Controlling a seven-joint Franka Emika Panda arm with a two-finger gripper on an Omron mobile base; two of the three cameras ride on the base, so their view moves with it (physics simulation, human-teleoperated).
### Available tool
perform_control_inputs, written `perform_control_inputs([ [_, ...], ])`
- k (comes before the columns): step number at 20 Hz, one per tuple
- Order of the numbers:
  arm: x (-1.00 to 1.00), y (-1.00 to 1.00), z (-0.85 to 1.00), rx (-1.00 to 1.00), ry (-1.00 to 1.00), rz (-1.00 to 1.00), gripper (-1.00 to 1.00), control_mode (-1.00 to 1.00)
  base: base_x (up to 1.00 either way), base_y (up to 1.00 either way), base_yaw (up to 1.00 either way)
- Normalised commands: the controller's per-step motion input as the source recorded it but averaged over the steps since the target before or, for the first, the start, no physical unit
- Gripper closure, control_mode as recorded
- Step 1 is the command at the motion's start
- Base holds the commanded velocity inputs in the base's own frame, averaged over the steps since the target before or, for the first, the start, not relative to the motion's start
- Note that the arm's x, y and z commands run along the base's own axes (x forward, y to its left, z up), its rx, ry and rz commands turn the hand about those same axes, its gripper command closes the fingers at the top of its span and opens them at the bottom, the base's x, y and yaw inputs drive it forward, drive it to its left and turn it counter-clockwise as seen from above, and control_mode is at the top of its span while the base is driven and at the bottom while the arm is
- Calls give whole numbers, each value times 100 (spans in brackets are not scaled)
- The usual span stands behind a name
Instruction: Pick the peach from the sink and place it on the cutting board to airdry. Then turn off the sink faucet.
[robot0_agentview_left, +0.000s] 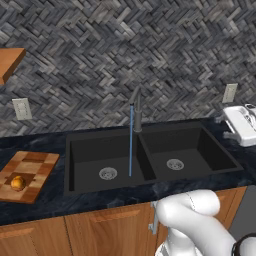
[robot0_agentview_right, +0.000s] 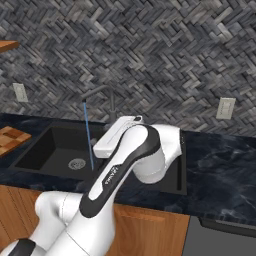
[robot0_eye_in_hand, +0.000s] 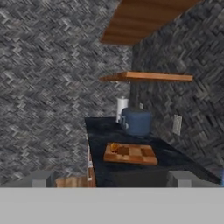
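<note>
Peach (robot0_agentview_left: 18, 183) rests on cutting board (robot0_agentview_left: 26, 175), at left end of tabletop (robot0_agentview_left: 50, 200), clear of sink (robot0_agentview_left: 150, 150): first step done. Sink faucet (robot0_agentview_left: 136, 112) runs, blue stream into left basin: shut-off left. My pincer's state: cannot tell.

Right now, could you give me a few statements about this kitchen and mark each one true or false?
1. The peach lies on the cutting board. True.
2. The faucet is off. False: a thin blue stream runs into the sink's left basin.
3. The sink has two basins, each with a drain. True.
4. The cutting board sits right of the sink. False: in the left base view it sits left of it.
5. A blue pot stands beyond the board. True.
</note>
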Motion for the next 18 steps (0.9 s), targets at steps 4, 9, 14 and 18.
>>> perform_control_inputs([
  [4, 59, 0, -15, 0, 5, 0, -100, -100, 0, 0, 0],
  [9, 63, 0, -17, 0, 9, 0, -100, -100, 0, 0, 0],
  [14, 59, 0, -17, 1, 10, 0, -100, -100, 0, 0, 0],
  [18, 37, 0, -17, 0, 8, 0, -100, -100, 0, 0, 0],
])
